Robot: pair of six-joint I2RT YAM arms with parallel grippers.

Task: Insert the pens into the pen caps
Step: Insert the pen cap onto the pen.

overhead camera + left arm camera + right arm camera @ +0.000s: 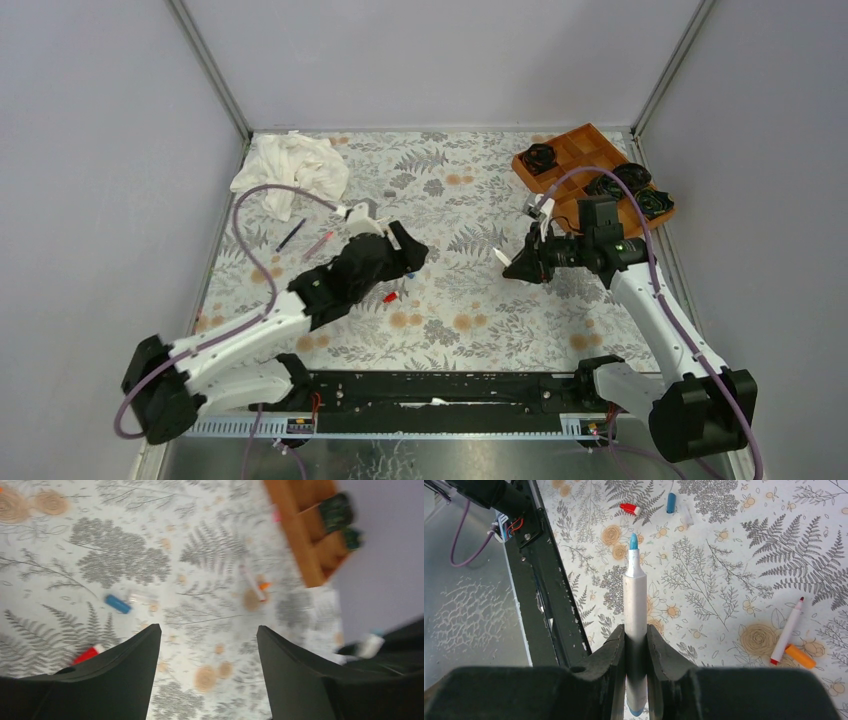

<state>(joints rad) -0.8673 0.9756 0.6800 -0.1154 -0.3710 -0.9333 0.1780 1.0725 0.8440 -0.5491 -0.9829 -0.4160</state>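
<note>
My right gripper (635,630) is shut on a white pen (635,592), whose bare blue tip points toward the left arm. In the top view this gripper (515,265) hovers right of centre. My left gripper (209,630) is open and holds nothing; in the top view it (412,258) hangs over the mat's middle. A blue cap (118,603) and a red cap (87,654) lie just past its left finger. Another white pen (788,630) with a red tip lies beside an orange cap (800,656). A dark pen (291,235) and a pink-tipped pen (318,243) lie at the left.
An orange compartment tray (560,150) with black rosette-shaped objects stands at the back right. A crumpled white cloth (290,170) lies at the back left. The black base rail (440,390) runs along the near edge. Grey walls enclose the floral mat.
</note>
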